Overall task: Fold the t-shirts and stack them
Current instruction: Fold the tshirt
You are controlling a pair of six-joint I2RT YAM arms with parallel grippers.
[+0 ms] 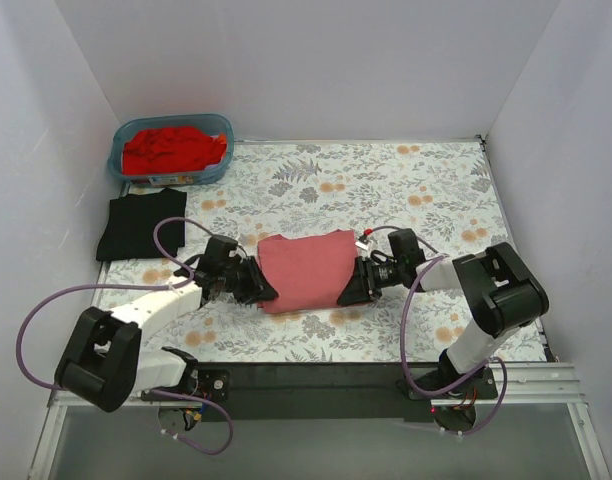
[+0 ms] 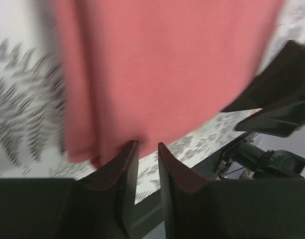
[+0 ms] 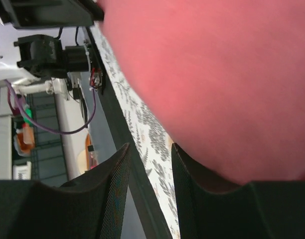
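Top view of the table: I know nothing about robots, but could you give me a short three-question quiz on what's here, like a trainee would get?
1. Multiple choice: what fills the blue tub? A. red shirts B. white socks C. nothing
2. True or false: the black shirt lies flat on the table cover, apart from the pink shirt.
3. Fill in: the left end effector and the right end effector sit at opposite ___ of the pink shirt.
Key: 1 A; 2 true; 3 sides.

White arms [image 1: 151, 305], blk grippers [image 2: 147, 144], purple cables [image 1: 405, 330].
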